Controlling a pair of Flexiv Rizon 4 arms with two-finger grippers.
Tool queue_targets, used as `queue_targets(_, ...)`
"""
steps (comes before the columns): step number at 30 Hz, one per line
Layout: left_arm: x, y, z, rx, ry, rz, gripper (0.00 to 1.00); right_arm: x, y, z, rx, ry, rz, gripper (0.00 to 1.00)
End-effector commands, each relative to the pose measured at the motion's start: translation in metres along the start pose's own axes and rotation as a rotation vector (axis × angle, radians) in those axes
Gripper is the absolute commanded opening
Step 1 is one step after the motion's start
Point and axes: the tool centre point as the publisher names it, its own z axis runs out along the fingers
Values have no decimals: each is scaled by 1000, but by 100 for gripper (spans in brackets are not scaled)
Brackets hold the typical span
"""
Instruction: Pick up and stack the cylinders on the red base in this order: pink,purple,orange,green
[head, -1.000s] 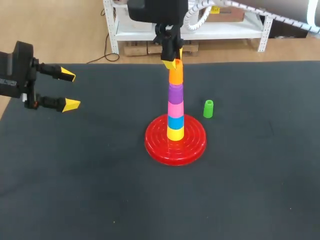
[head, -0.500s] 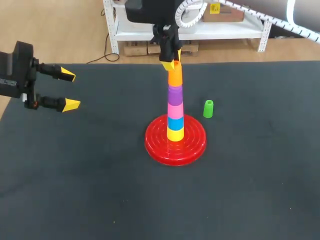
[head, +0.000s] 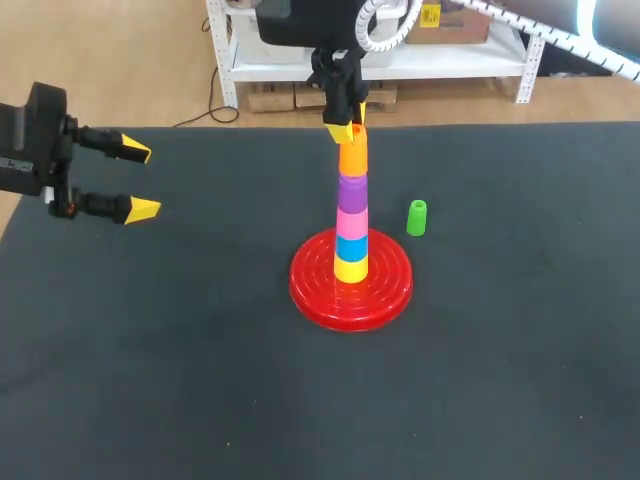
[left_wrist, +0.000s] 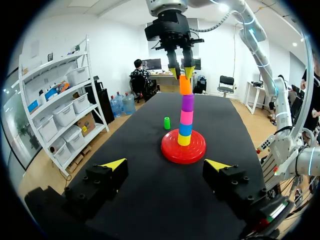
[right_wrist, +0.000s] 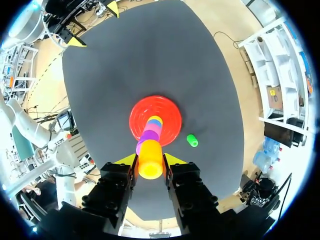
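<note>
Green cylinder (head: 417, 217) stands open from above, the tall stack (head: 351, 215) just beside.

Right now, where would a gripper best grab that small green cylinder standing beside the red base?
Its round side wall, near the top, coming straight down from above. The green cylinder stands upright on the table, apart from the red base, so there is likely room on both sides.

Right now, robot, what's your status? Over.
Right pincer shut on orange cylinder atop purple cylinder. Left pincer open, off aside. Green cylinder loose beside red base.
</note>
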Motion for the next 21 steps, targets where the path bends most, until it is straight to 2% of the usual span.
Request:
queue_targets(1,1,0,0,-1,-5,3,100,7,4,7,15,-17,-2,0)
queue_targets(8,1,0,0,-1,-5,3,100,9,2,7,22,-21,5,0)
queue_targets(18,1,0,0,-1,-5,3,100,-3,6,29,22,35,-1,0)
queue_targets(21,1,0,0,-1,-5,3,100,-4,4,29,24,26,4,0)
